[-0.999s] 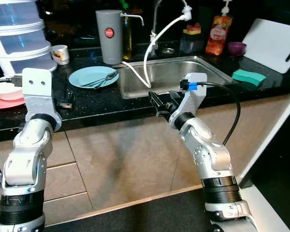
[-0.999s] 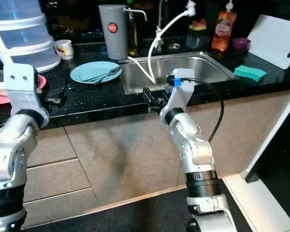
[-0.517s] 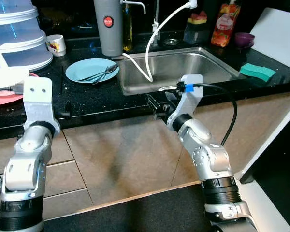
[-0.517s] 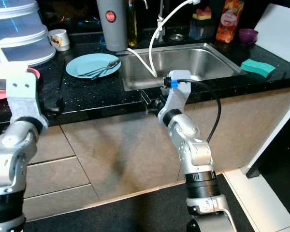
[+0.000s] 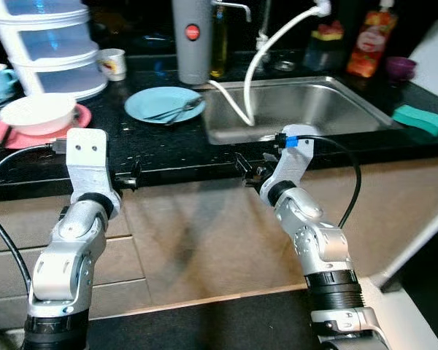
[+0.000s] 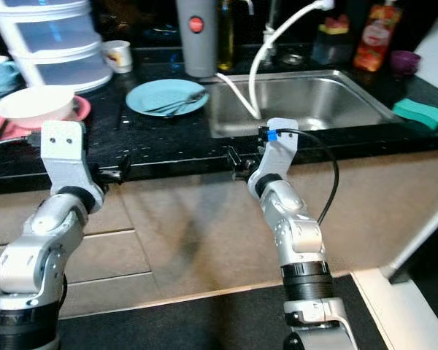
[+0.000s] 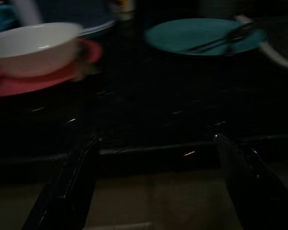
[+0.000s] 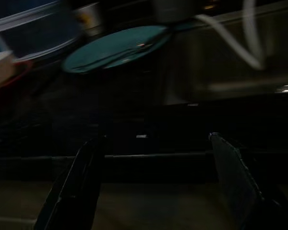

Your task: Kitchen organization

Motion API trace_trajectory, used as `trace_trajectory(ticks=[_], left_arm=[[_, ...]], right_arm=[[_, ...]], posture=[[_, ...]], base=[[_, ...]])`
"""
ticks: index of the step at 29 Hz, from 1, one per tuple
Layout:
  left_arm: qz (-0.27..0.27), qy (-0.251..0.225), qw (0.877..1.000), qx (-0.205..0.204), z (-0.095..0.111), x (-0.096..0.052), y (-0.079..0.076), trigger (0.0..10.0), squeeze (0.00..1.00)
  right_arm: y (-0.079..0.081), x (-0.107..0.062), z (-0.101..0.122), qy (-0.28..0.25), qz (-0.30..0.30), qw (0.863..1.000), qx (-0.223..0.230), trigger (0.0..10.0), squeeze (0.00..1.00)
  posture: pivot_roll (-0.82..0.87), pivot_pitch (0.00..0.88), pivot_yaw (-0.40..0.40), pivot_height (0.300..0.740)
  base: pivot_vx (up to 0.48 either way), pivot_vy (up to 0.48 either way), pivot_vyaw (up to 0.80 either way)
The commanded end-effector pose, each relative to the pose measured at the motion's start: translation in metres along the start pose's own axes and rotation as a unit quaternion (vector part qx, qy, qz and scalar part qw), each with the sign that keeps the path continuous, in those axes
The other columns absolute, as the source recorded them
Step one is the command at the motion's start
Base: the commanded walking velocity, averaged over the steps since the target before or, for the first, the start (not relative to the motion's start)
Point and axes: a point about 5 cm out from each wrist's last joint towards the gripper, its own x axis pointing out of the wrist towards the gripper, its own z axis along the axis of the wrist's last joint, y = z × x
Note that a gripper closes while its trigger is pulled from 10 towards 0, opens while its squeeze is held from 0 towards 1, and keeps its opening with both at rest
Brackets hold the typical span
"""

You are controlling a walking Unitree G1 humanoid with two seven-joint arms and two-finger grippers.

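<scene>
Black counter (image 5: 168, 149): your plate (image 5: 163, 104) (cutlery on it) lies ahead between both spread-fingered grippers, left gripper (image 5: 128, 179) and right gripper (image 5: 248, 169), roughly equidistant.

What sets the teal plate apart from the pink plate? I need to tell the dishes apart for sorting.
The teal plate carries cutlery; the pink plate carries a white bowl. The teal plate sits next to the sink; the pink plate sits further toward the robot's left, in front of the stacked containers. Much of the teal plate's face shows; the pink plate shows just its rim. Both lie flat on the black counter.
</scene>
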Motion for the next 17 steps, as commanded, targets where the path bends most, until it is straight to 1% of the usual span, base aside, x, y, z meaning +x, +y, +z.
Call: trace_trajectory(ticks=[1,2,6,7,8,9,10,12,13,14,15,16,17], left_arm=[[0.001,-0.01,1.0,0.027,0.003,-0.002,0.002,10.0,0.0],[0.002,-0.016,0.999,0.038,0.004,-0.002,0.002,10.0,0.0],[0.001,-0.02,0.999,0.05,0.008,-0.001,0.004,10.0,0.0],[-0.001,-0.022,0.998,0.058,0.01,-0.001,0.004,10.0,0.0],[0.0,-0.027,0.997,0.076,0.012,0.001,0.006,10.0,0.0],[0.0,-0.027,0.997,0.076,0.012,0.001,0.006,10.0,0.0],[-0.001,-0.03,0.997,0.072,0.013,0.001,0.006,10.0,0.0],[-0.008,-0.051,0.998,0.032,0.015,0.001,0.006,10.0,0.0],[-0.03,-0.073,0.997,-0.005,0.012,-0.001,0.006,10.0,0.0],[-0.03,-0.073,0.997,-0.005,0.012,-0.001,0.006,10.0,0.0],[-0.046,-0.079,0.996,-0.001,-0.002,-0.006,0.011,10.0,0.0],[-0.05,-0.076,0.996,0.013,-0.011,-0.009,0.014,10.0,0.0],[-0.053,-0.074,0.996,0.024,-0.016,-0.011,0.016,10.0,0.0]], right_arm=[[-0.004,-0.001,-0.008,0.018,-0.014,1.0,0.005,10.0,0.0],[-0.005,-0.001,-0.008,0.014,-0.02,1.0,0.016,10.0,0.0],[-0.007,0.0,-0.006,0.01,-0.027,0.999,0.018,10.0,0.0],[-0.007,0.0,-0.004,0.008,-0.026,0.999,0.017,10.0,0.0],[-0.006,0.0,-0.002,0.001,-0.025,1.0,0.018,10.0,0.0],[-0.006,0.0,-0.002,0.001,-0.025,1.0,0.018,10.0,0.0],[-0.006,0.0,-0.001,-0.002,-0.026,1.0,0.018,10.0,0.0],[-0.006,0.0,0.001,-0.01,-0.026,1.0,0.013,10.0,0.0],[-0.004,0.0,0.004,-0.023,-0.019,1.0,0.007,10.0,0.0],[-0.004,0.0,0.004,-0.023,-0.019,1.0,0.007,10.0,0.0],[-0.001,-0.002,0.0,-0.026,-0.01,0.999,-0.045,10.0,0.0],[0.0,-0.004,-0.004,-0.025,-0.003,0.996,-0.084,10.0,0.0],[0.001,-0.006,-0.007,-0.024,0.002,0.994,-0.11,10.0,0.0]], posture=[[0.01,0.062,0.026,0.74],[0.01,0.062,0.026,0.74],[0.01,0.062,0.027,0.74],[0.01,0.063,0.03,0.74],[0.01,0.065,0.029,0.74],[0.01,0.065,0.029,0.74],[0.01,0.065,0.029,0.74],[0.01,0.065,0.029,0.74],[0.02,0.066,0.031,0.74],[0.02,0.066,0.031,0.74],[0.01,0.064,0.034,0.74],[0.01,0.064,0.034,0.74],[0.01,0.065,0.034,0.74]], base=[[0.0,0.0,0.8],[0.0,0.0,0.0],[0.0,0.0,0.0],[0.0,0.0,0.0],[0.0,0.0,0.0],[0.0,0.0,0.0],[0.0,0.0,0.0],[0.0,0.0,0.0],[0.0,0.0,0.0],[0.0,0.0,0.0],[0.0,0.0,0.0],[0.0,0.0,0.0],[0.0,0.0,0.0]])
